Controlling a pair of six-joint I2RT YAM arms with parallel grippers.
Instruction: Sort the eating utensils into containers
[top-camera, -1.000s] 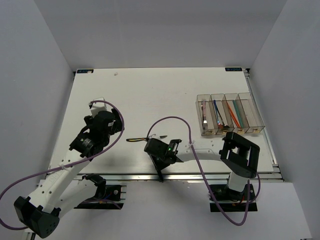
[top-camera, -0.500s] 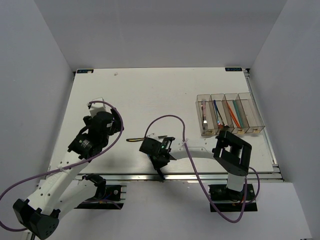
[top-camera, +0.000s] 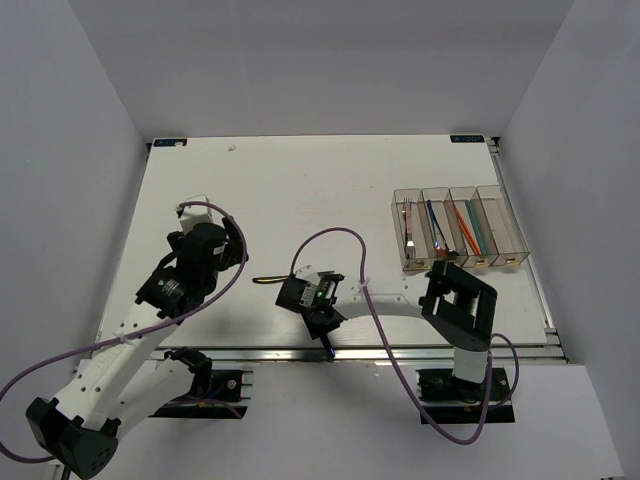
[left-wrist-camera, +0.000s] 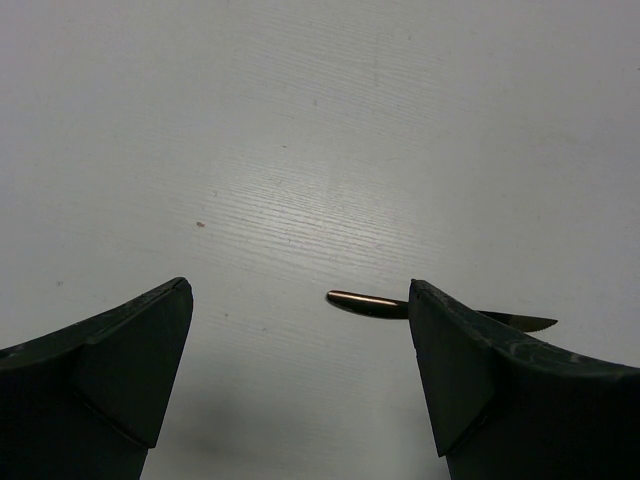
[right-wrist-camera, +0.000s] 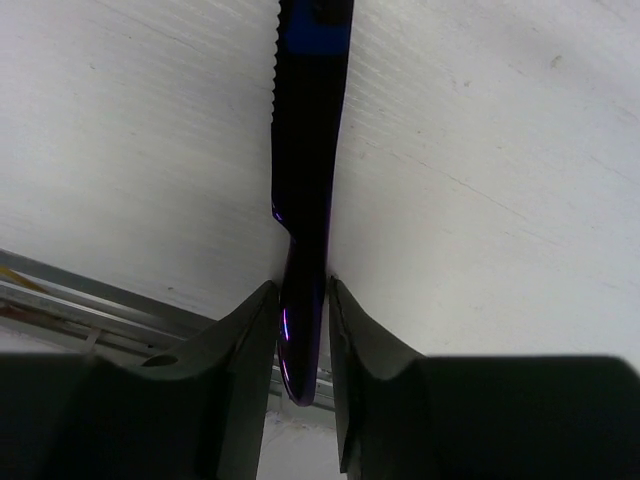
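Note:
My right gripper (right-wrist-camera: 303, 340) is shut on the handle of a dark blue knife (right-wrist-camera: 308, 150), whose serrated blade points away over the table. In the top view this gripper (top-camera: 322, 325) sits near the table's front edge, with the knife's end (top-camera: 329, 349) over the rail. A dark knife with a yellowish handle (top-camera: 270, 281) lies just left of it and shows in the left wrist view (left-wrist-camera: 370, 303). My left gripper (left-wrist-camera: 300, 350) is open and empty above the table, left of that knife (top-camera: 213, 255). The containers (top-camera: 455, 262) at the right hold forks (top-camera: 408, 228) and red and teal chopsticks (top-camera: 466, 228).
The metal rail (top-camera: 400, 352) runs along the table's front edge, right under my right gripper. Purple cables (top-camera: 345, 238) loop over both arms. White walls close in the table on three sides.
My right gripper has stayed at the front edge with the blue knife and turned a little. The left arm has barely moved.

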